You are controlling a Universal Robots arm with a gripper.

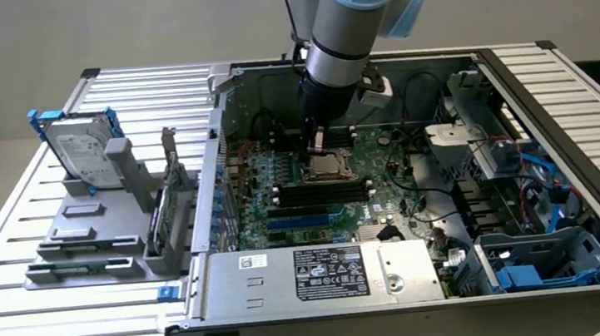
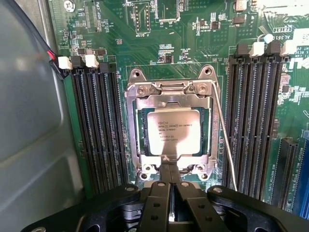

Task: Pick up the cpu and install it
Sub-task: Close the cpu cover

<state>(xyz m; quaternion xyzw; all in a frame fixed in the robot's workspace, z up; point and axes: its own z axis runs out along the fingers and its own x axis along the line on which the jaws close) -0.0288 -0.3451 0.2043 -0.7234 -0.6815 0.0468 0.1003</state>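
— Where is the cpu point(image 2: 173, 132)?
— It lies flat inside the socket point(image 2: 136, 145) on the board point(image 2: 193, 43), between the two groups of memory slots point(image 2: 96, 125).
— And the gripper point(image 2: 169, 170)?
— Its fingers are pressed together and hold nothing. The tips are at the socket's edge, just beside the cpu.

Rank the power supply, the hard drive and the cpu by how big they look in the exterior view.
1. power supply, clearly largest
2. hard drive
3. cpu, lying in its socket, smallest
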